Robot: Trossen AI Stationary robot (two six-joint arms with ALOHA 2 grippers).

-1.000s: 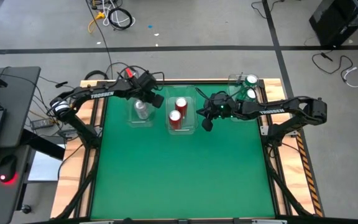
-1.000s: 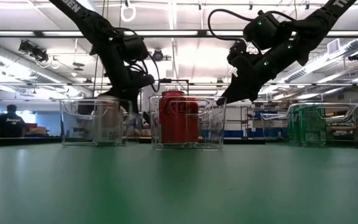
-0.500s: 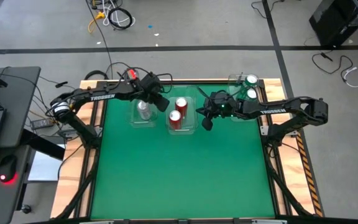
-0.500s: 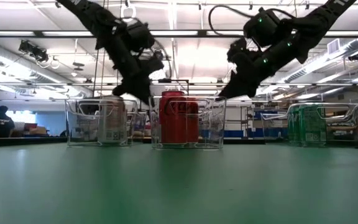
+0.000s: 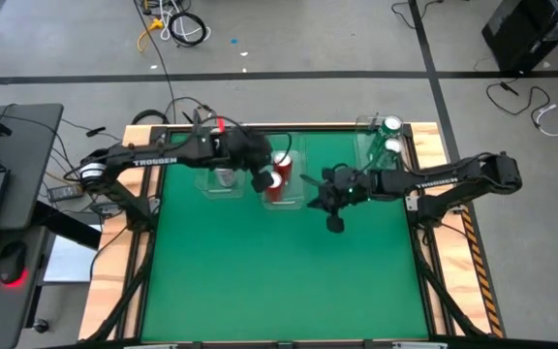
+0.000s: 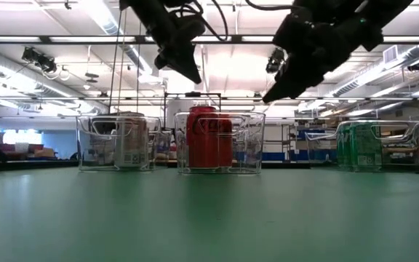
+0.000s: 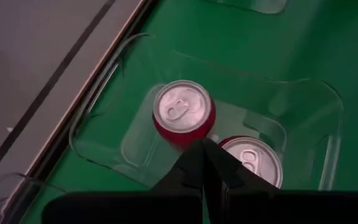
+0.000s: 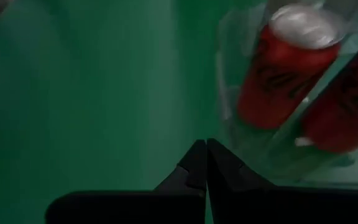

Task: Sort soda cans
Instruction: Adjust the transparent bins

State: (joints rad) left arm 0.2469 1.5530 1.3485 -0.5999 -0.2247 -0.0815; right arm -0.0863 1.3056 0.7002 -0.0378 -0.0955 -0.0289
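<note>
Three clear bins stand along the far part of the green table. The middle bin (image 5: 281,177) holds two red cans (image 7: 184,111) (image 7: 253,159) standing upright. A silver can (image 5: 224,176) stands in the left bin (image 6: 116,142), which my left arm partly hides. Two green cans (image 5: 390,126) (image 5: 387,147) stand in the right bin (image 6: 378,144). My left gripper (image 7: 202,144) is shut and empty, raised above the middle bin (image 5: 261,178). My right gripper (image 8: 202,144) is shut and empty, hovering over bare table just right of the middle bin (image 5: 334,219).
Green table surface (image 5: 279,271) spreads from the bins to the near edge. A wooden frame (image 5: 453,242) borders the table. A desk with a laptop and a mouse (image 5: 8,262) stands off the table's left side. Cables lie on the floor beyond the far edge.
My left gripper has risen from the left bin and moved toward the table's right, and now hangs over the middle bin. My right gripper has drawn back from the middle bin toward the near edge and has risen a little. The red and green cans have stayed where they were, but the silver can has shifted slightly to the right with its bin.
</note>
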